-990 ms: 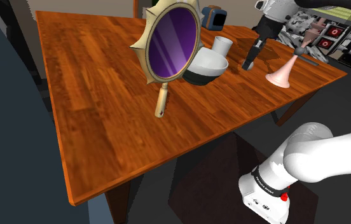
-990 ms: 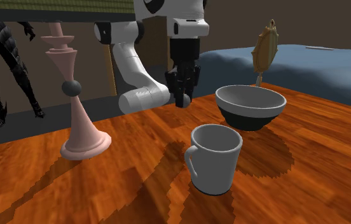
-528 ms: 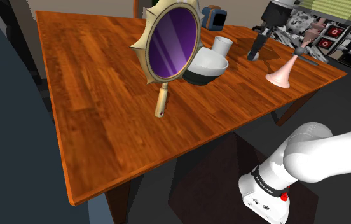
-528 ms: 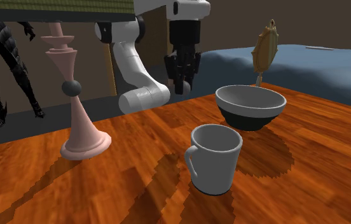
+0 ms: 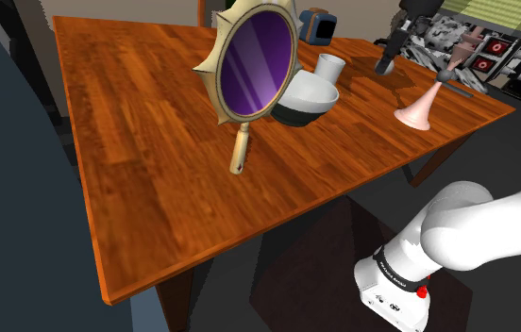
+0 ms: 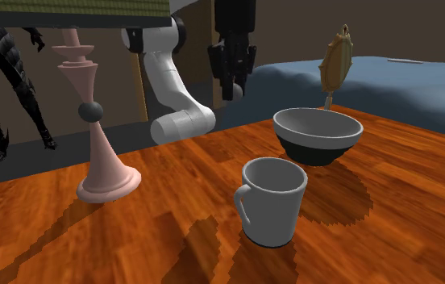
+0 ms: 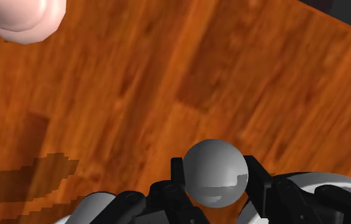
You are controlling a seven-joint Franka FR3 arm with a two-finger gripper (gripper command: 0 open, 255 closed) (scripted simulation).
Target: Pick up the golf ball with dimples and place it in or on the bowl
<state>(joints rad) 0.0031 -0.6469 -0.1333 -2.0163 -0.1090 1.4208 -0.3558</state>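
In the wrist view a plain grey ball (image 7: 215, 173) is clasped between my two black fingers (image 7: 173, 186), held above the wooden table (image 7: 168, 76); no dimples can be made out on it. My gripper (image 6: 230, 90) hangs shut well above the table, to the second exterior view's left of the bowl (image 6: 318, 150). The bowl is white inside and dark outside, and it stands upright. In the shoulder view my gripper (image 5: 385, 64) is at the far right of the table, beyond the bowl (image 5: 295, 115) and the mug.
A white mug (image 6: 271, 202) (image 5: 330, 66) stands near the bowl. A tall pink chess-like piece (image 6: 100, 137) (image 5: 417, 108) (image 7: 21, 16) stands close to the gripper. A gold-framed hand mirror (image 5: 249, 71) (image 6: 338, 64) rises beside the bowl.
My gripper has risen from just above the table to well over it, staying shut. Bowl, mug, pink piece and mirror have not moved.
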